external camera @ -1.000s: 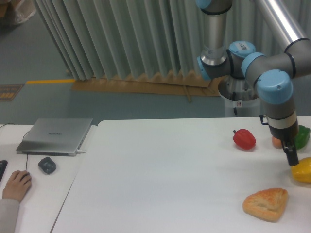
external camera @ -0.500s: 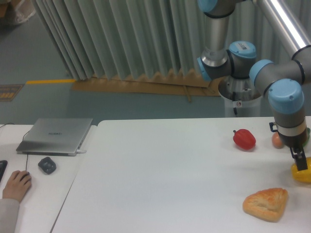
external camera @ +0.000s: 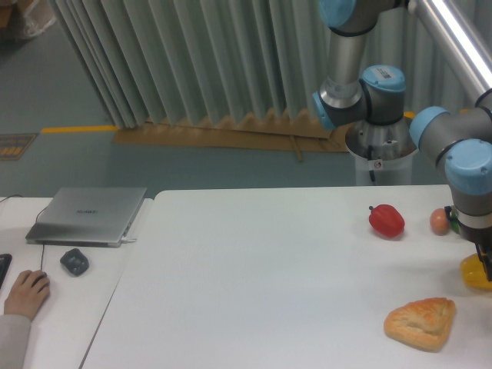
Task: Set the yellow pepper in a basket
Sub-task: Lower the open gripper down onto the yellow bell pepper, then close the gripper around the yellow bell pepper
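Camera view, claw [external camera: 487,265] at frame edge over yellow pepper [external camera: 473,272], grip state unclear, pastry [external camera: 420,323] nearby

Light: even, cool, diffuse, from overhead
Shadows: faint and soft, under the pastry [external camera: 420,323] and red pepper [external camera: 387,221]
Glare: pale sheen across the white counter [external camera: 261,284]; bright streak on the metal arm tube [external camera: 453,34]
Sharpness: soft and low-resolution overall; curtain folds [external camera: 192,61] slightly hazy

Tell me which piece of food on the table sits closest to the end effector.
The yellow pepper, at the right edge directly under the arm's wrist. The red pepper, egg and pastry all lie apart from it.
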Controlling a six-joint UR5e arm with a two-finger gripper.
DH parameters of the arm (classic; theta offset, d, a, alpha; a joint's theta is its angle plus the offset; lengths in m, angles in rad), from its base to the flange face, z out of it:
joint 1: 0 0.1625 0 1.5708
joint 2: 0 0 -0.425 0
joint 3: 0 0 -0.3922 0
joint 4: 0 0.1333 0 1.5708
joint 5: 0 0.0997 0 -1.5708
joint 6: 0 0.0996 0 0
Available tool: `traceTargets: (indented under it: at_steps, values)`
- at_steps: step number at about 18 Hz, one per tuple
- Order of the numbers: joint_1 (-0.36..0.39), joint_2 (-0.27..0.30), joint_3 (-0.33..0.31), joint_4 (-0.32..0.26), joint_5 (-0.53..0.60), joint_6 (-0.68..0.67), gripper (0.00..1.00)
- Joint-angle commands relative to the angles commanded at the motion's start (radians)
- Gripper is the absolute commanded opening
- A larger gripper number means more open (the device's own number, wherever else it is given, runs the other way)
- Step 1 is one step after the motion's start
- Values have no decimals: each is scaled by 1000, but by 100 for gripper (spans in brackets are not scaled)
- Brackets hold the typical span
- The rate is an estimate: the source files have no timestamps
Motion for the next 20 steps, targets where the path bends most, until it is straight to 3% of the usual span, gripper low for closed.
traceTargets:
  at_steps: [4, 9, 10, 13, 14, 16, 17, 18, 20]
  values:
    - [-2, -35, -5, 31, 83, 3, 100]
    - [-2, -43, -11, 32, 86, -2, 100]
    - [-2, -43, -11, 32, 86, -5, 96]
    - [-5, -43, -12, 29, 89, -11, 70]
    - [-6, -43, -11, 29, 91, -11, 70]
    - [-6, -43, -11, 28, 95, -12, 71]
    - [-6, -43, -11, 28, 95, -9, 76]
    - [-5, -41, -9, 28, 94, 0, 100]
    - [2, -35, -2, 22, 89, 2, 100]
